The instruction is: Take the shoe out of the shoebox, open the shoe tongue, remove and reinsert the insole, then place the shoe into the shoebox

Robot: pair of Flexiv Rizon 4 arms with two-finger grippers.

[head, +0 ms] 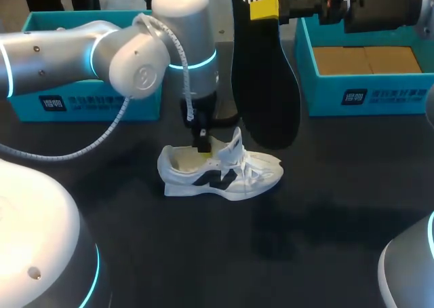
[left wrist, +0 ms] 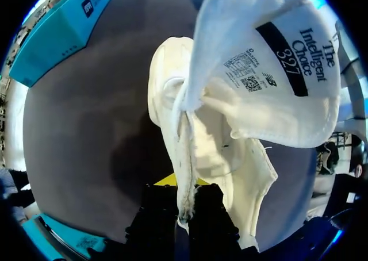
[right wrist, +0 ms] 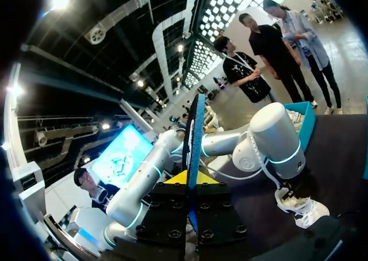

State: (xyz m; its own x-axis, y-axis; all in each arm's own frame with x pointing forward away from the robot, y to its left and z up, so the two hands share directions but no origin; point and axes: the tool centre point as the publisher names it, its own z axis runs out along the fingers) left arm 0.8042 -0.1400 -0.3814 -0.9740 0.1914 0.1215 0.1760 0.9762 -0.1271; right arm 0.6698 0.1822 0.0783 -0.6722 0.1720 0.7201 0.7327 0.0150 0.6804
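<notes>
A white sneaker with a dark side logo stands on the dark table. My left gripper comes down onto its opening. In the left wrist view that gripper is shut on the thin white edge of the sneaker upper, and the labelled tongue is folded up ahead of it. My right gripper holds the black insole, which hangs upright above and behind the shoe. The right wrist view shows the insole edge-on between the fingers of that gripper, with the sneaker far below.
A teal shoebox stands at the back left behind my left arm. A second teal box with a cardboard floor is at the back right. Bare dark table lies in front of the shoe.
</notes>
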